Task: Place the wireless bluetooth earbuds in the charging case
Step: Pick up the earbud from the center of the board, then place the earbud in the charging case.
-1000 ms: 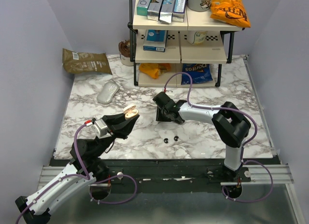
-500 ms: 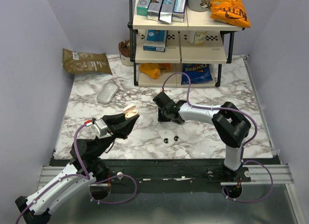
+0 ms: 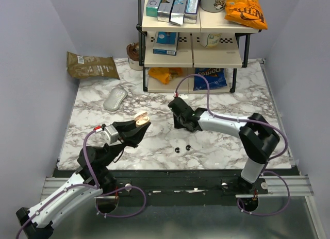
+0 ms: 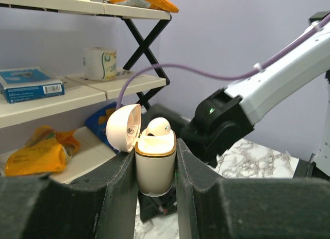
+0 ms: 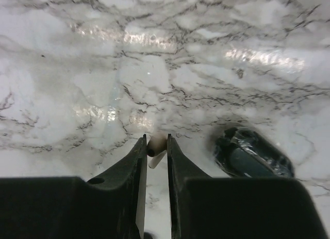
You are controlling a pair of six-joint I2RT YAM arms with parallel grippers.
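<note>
While my left claw (image 4: pixel 156 157) clamps the open charging case (image 4: pixel 154 169) high above the table, my right claw (image 5: pixel 157 142) pinches a white earbud (image 5: pixel 155 148).

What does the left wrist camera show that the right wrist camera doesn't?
Only the left wrist view: the left gripper shut on the cream-white charging case with a gold rim, its lid open and one cream-white earbud seated inside, with a shelf rack behind.
Only the right wrist view: the right gripper pinching a second cream-white earbud, with a glossy black oval pod lying to its right.
Both: the white marble tabletop.
</note>
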